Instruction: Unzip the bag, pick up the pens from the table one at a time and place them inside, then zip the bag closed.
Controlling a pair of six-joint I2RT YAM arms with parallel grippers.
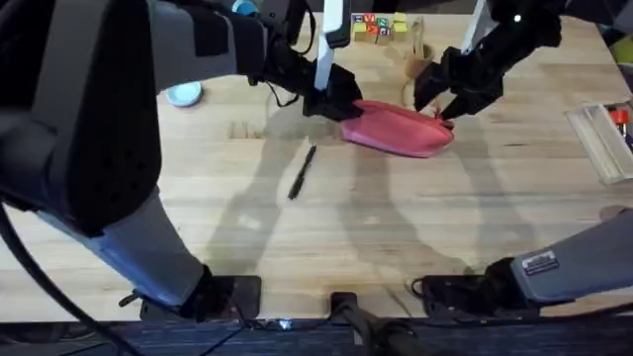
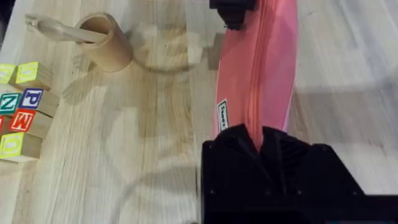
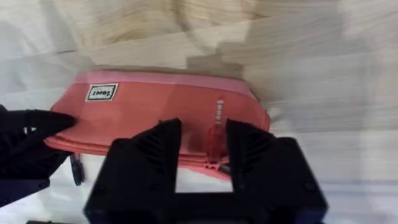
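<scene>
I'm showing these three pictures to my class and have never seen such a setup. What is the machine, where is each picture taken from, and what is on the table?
Two robot arms work at a wooden table. The overhead view looks down from above; the other two come from cameras on each wrist. A pink bag, its zipper shut, lies far back. The left end effector grips one end of it; the right end effector straddles the zipper pull at the other end, fingers open. A black pen lies loose nearby. Letter blocks and a wooden cup sit behind.
</scene>
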